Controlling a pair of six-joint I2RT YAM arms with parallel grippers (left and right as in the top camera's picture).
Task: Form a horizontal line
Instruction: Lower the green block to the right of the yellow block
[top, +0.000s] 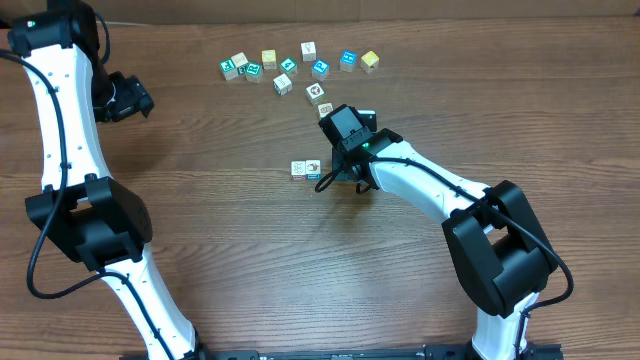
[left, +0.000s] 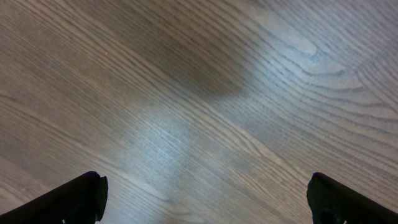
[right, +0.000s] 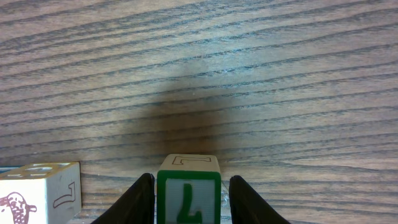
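A short row of two whitish cubes (top: 306, 169) lies at mid-table. Its right-hand cube, with a sheep picture, shows in the right wrist view (right: 37, 190). My right gripper (top: 330, 178) is down at the table just right of the row. In the right wrist view its fingers (right: 191, 182) stand on either side of a green-faced cube (right: 188, 199). The left finger touches the cube and the right finger shows a narrow gap. That cube sits about one cube width from the sheep cube. My left gripper (top: 125, 97) is open and empty (left: 205, 199) over bare wood at the far left.
A loose cluster of several similar cubes (top: 290, 68) lies along the back of the table. Two more loose cubes (top: 316, 92) (top: 325, 108) lie between the cluster and my right wrist. The right arm stretches from the front right.
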